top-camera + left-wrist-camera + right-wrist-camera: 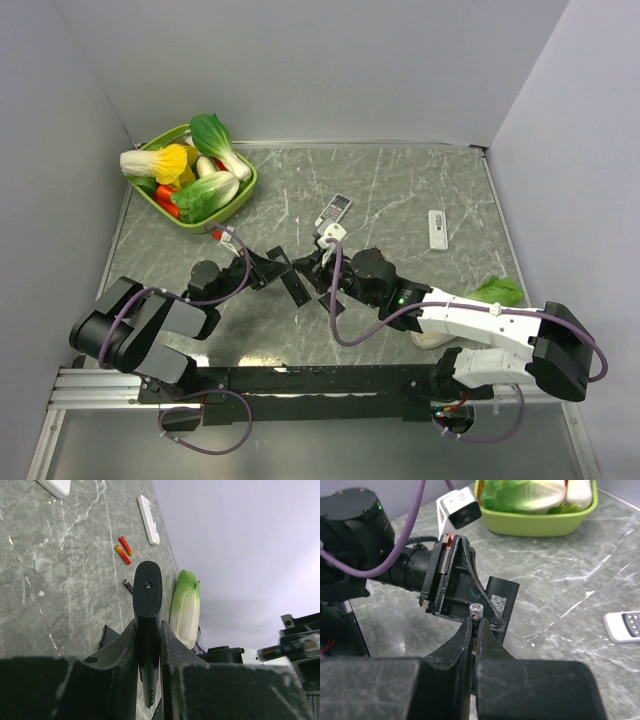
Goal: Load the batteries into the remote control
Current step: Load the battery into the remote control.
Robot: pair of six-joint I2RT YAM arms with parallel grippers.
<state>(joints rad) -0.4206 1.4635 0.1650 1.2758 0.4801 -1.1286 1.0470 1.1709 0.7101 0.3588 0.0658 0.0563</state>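
Batteries turn up in three spots around the black remote (147,592). The left gripper (148,630) is clamped tight on the lower part of that remote and holds it edge-on above the grey marbled table (400,180).

Facing the remote from its other side, the right gripper (476,627) is closed hard on the held battery (476,614). This is a dark cell with a silvery end, standing upright between the fingers. Its tip is close against the remote's edge, but whether the two touch cannot be told.

In the left wrist view, a loose dark battery (128,585) lies on the table just beside the remote's tip, partly hidden behind it. Two orange-red batteries (124,550) lie side by side a little farther beyond that tip.

A white remote (149,520) rests past them, well apart from the black one. Seen from above, a grey keypad remote (334,210) lies near the black remote on its far side.

A green basket (535,526) of vegetables stands off to the remote's far left. A pale cabbage (185,607) lies to its right, by the right arm.
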